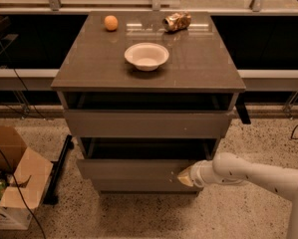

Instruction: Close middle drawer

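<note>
The middle drawer (133, 168) is a wide grey-brown drawer with a flat handleless front. It stands about halfway out of the cabinet, with a dark gap above its front. Above it is the similar uppermost drawer front (148, 124). My gripper (185, 176) comes in from the right on a white arm (253, 176). Its tapered tip touches the right end of the middle drawer's front, with the fingers partly open and holding nothing.
On the cabinet top (88, 68) are a white bowl (146, 56), an orange (111, 23) and a crushed can (177, 21). An open cardboard box (14, 183) sits on the floor at the left, with cables nearby. Dark shelving runs behind the cabinet.
</note>
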Controlling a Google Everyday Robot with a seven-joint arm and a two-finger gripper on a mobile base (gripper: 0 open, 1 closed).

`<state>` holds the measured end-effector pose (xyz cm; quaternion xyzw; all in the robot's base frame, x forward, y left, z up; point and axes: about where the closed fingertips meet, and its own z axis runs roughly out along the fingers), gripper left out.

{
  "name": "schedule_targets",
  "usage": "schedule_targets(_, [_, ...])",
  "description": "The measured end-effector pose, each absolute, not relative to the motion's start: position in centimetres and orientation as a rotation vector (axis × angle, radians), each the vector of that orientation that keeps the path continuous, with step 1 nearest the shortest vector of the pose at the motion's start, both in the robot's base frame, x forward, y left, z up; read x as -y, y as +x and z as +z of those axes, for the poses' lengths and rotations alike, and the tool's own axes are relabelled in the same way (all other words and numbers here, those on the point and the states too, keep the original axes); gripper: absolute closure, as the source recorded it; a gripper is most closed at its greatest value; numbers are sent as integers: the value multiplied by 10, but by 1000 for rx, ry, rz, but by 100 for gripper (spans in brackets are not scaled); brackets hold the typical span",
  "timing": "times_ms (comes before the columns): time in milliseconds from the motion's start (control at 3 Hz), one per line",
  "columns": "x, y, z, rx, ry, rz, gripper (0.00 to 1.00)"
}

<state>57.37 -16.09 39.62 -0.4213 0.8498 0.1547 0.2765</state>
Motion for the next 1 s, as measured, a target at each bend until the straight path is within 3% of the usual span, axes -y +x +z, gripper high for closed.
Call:
schedule_targets(333, [161,574,396,-2282,-1132,415,31])
schedule_targets(667, [160,603,419,-2215,-1152,350,0])
schedule_targets(1000, [160,603,419,-2215,-1152,350,0])
